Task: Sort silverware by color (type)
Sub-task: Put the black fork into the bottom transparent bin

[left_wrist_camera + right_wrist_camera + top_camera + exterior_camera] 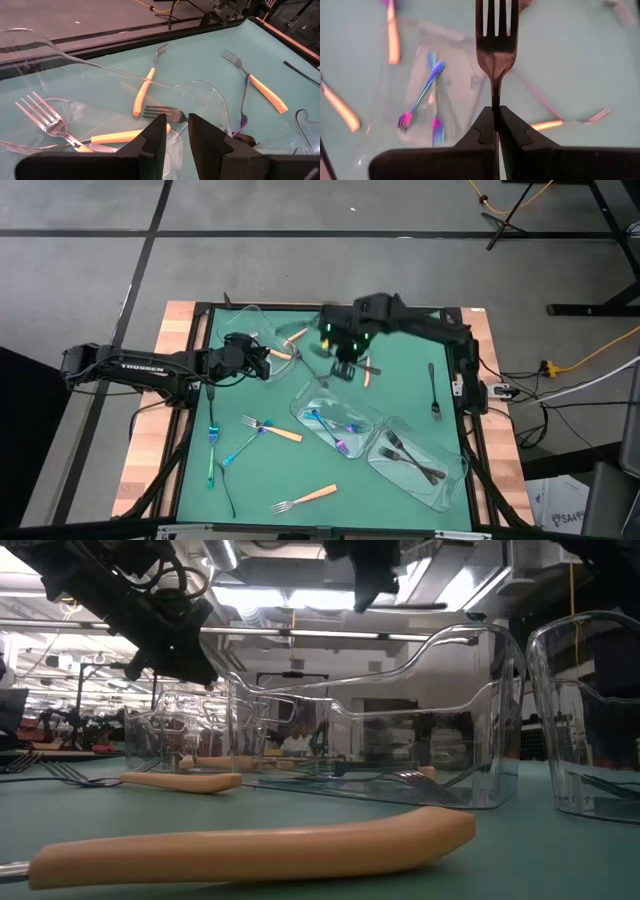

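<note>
Dark metal fork [496, 42] is pinched by its thin handle in the closed right gripper [496, 117], up above the tray [390, 107] of blue-purple forks [422, 92]. If the fork slips or falls here, it lands with the wrong colour. The left gripper [176, 131] waits slightly open by the tray [90, 80] of orange-handled forks [142, 90]

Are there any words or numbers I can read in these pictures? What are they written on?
"TROSSEN": white letters along the left arm, seen in the high view; small, so only just readable.

Letters like "PSA" show on the white package at the lower right of the high view. Nothing else can be read: no words show on the forks, the clear trays or the green table mat. Anything written in the room behind, in the low view, is too blurred to read.
</note>
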{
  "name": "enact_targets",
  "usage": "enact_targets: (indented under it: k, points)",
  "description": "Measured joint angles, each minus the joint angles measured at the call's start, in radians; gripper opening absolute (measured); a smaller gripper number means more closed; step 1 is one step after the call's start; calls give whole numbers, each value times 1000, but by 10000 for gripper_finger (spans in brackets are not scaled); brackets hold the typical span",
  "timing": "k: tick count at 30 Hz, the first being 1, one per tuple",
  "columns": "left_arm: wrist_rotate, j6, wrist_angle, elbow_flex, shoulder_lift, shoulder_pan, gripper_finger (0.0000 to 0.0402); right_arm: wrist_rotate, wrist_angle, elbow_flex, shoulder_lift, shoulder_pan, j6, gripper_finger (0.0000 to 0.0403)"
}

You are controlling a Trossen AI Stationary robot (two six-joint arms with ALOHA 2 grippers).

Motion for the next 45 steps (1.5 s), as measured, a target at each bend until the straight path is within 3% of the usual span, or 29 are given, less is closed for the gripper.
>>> enact_targets:
  k: [12,19,27,34,45]
  points:
    - [10,1,-4,0,0,0,74,27,-21,-1,-14,247,103,1]
    - [18,1,-13,0,0,-13,74,124,-21,-41,-69,356,195,1]
    - [17,1,-15,0,0,-54,74,214,-20,-305,-218,488,541,1]
    - [15,1,-16,0,0,-74,74,238,53,-568,-324,677,906,1]
    - [14,1,-15,0,0,-77,74,228,177,-822,-349,901,1229,1]
